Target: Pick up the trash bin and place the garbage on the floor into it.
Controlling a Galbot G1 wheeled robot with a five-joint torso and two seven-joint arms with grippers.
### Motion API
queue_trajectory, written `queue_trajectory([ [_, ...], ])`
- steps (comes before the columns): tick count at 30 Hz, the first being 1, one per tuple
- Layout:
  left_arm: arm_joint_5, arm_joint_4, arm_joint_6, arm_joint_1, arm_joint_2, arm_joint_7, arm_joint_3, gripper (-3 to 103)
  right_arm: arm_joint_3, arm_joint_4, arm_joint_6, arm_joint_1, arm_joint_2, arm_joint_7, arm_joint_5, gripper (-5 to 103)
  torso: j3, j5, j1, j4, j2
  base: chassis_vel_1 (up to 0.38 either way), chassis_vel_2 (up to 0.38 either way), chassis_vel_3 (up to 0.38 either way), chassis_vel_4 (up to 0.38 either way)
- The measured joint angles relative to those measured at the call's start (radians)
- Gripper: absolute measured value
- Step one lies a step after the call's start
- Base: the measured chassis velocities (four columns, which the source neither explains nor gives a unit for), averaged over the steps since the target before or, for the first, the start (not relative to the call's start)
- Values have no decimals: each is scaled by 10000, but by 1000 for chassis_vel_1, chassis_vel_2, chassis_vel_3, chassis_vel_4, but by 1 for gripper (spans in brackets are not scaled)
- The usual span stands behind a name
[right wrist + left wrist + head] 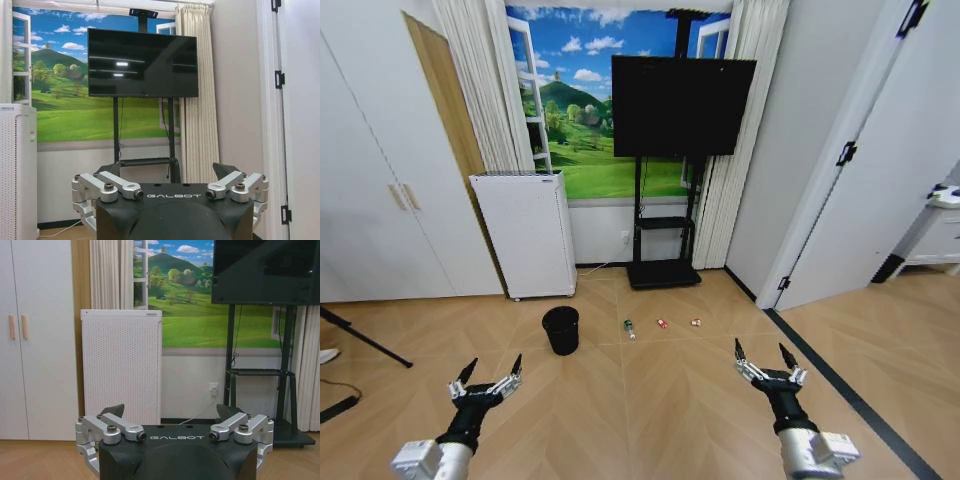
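Head view looks down a herringbone wood floor (650, 400) toward the far wall, and the litter is small at this range. A clear bottle with a green label (630, 328) lies on its side just right of the trash bin (561, 330). Further right lie two red-and-white packets, the nearer packet (662, 323) and the farther packet (696, 322), too small for any print to be read. All three sit in a loose row on the floor, apart from one another and outside the bin. The bin is black, round and upright, in front of the white perforated air purifier (525, 232); its inside is dark, and I cannot tell whether anything is in it.

The left gripper (490, 372) hangs low at the left of the frame with its fingers spread and nothing between them, well short of the bin. The right gripper (764, 354) hangs low at the right, fingers likewise spread and empty, well apart from the packets. Both arms are cut off at the lower edge.

A dark television (682, 105) stands on a black stand (662, 265) beside the purifier, before a landscape mural (570, 110). In both wrist views the gripper body hides the floor ahead.
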Motion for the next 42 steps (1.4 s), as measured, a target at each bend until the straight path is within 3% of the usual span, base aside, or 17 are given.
queue_trajectory([
  [19,5,0,-18,7,-34,-4,-28,100,38,93,-452,17,-30,7,95,100,0,0,0,0,0,0,0,0,0],
  [35,126,-247,-160,243,-247,-71,-56,100,20,147,-323,-6,-180,-27,265,100,-1,2,-4,2,1,-44,40,50,-49],
  [37,134,-148,-456,236,-243,-78,-42,100,-52,70,-7,-17,-180,-27,91,100,0,-1,-2,0,1,-189,177,199,-181],
  [42,204,-61,-848,217,-227,20,-115,100,-26,53,-15,-22,-211,-27,17,100,3,-2,8,0,-2,-189,197,176,-170],
])
